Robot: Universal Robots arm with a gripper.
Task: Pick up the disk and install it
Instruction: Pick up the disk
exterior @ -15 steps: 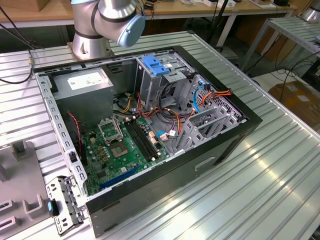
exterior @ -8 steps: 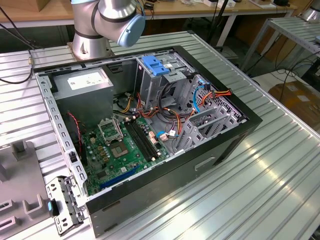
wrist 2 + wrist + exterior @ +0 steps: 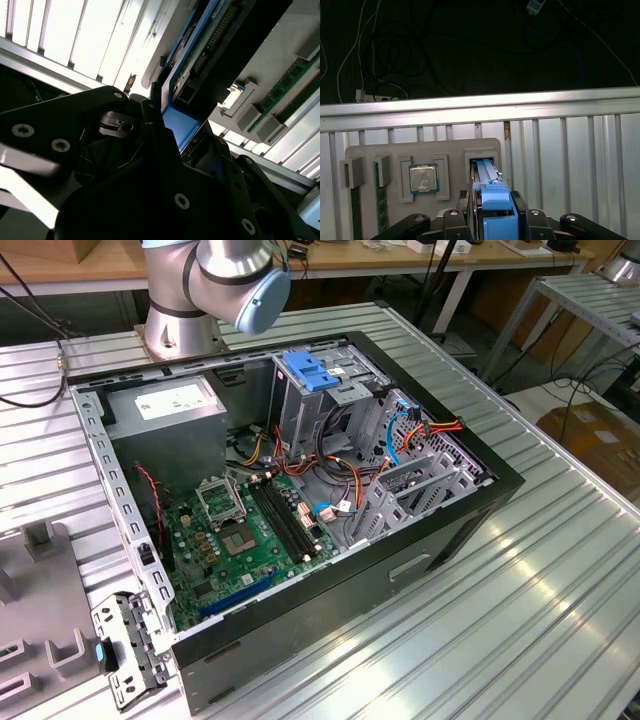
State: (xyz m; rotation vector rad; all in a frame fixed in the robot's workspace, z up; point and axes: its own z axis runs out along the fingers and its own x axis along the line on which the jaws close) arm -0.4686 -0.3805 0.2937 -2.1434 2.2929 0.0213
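In the first wrist view the disk point(image 3: 489, 180) stands on edge in a slot of a grey fixture tray point(image 3: 370, 150), with its light blue side rail facing the camera. My gripper point(image 3: 492, 202) has one black finger close against each side of the rail and looks shut on the disk. The second wrist view shows the blue rail point(image 3: 181, 126) and the disk's circuit-board side point(image 3: 210, 35) between the black fingers point(image 3: 150, 115). In the exterior view the open computer case point(image 3: 450, 530) lies on the table, with its blue-topped drive cage point(image 3: 310, 375) at the far side.
The tray also holds a processor chip point(image 3: 423, 178) and a memory stick point(image 3: 381, 200) in the first wrist view. Inside the case are the green motherboard point(image 3: 250, 530), a grey power supply point(image 3: 165, 400) and loose cables point(image 3: 400, 435). The arm's base point(image 3: 180, 320) stands behind the case.
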